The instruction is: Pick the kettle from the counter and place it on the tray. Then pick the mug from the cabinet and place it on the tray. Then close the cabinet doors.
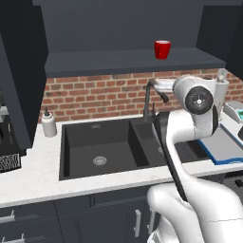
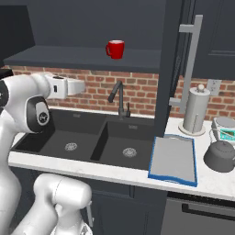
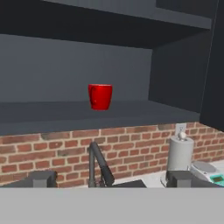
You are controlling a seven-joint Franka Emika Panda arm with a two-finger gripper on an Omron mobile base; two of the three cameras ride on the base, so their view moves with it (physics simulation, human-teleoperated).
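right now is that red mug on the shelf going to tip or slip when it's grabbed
Probably stable: the mug stands upright on the flat shelf. It looks rigid and small, likely light. Its smooth glossy side may slip, and a sideways nudge might slide it.

kettle (image 2: pixel 221 156) clipped by right frame edge; arm hides part of tray (image 1: pixel 227 151) in left base view; mug (image 3: pixel 100 96) handle discernible in right base view.

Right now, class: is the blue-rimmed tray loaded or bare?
Bare. The tray shows only its flat grey surface; the kettle sits on the counter beside it, and the mug stands on the cabinet shelf.
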